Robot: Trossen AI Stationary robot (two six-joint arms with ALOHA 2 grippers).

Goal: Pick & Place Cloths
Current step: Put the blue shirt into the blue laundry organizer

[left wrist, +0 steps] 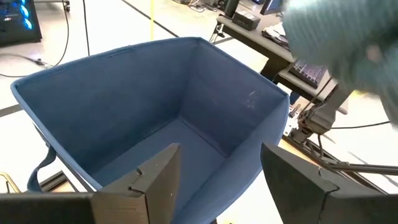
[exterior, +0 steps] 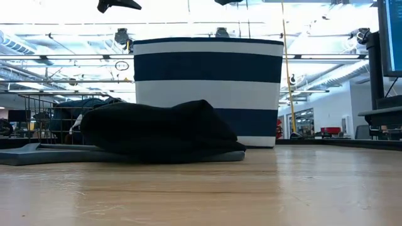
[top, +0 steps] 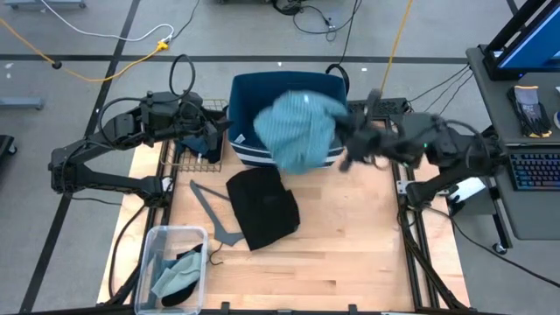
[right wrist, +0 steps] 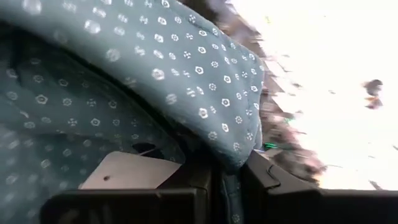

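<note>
High view: right fingers [top: 343, 150] pinching blurred teal cloth [top: 297, 129] over bin [top: 241, 87]; left fingers [left wrist: 217, 180] spread

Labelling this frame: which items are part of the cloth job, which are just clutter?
Job: light blue cloth held by right gripper over the striped bin; black cloth; cloths in clear box.
Clutter: grey hanger, wire rack, keyboard.

Cloth [right wrist: 143, 68] clamped between right gripper [right wrist: 227, 177] fingers, over bin [top: 262, 92] — left gripper [left wrist: 221, 180] fingers apart beside bin.
</note>
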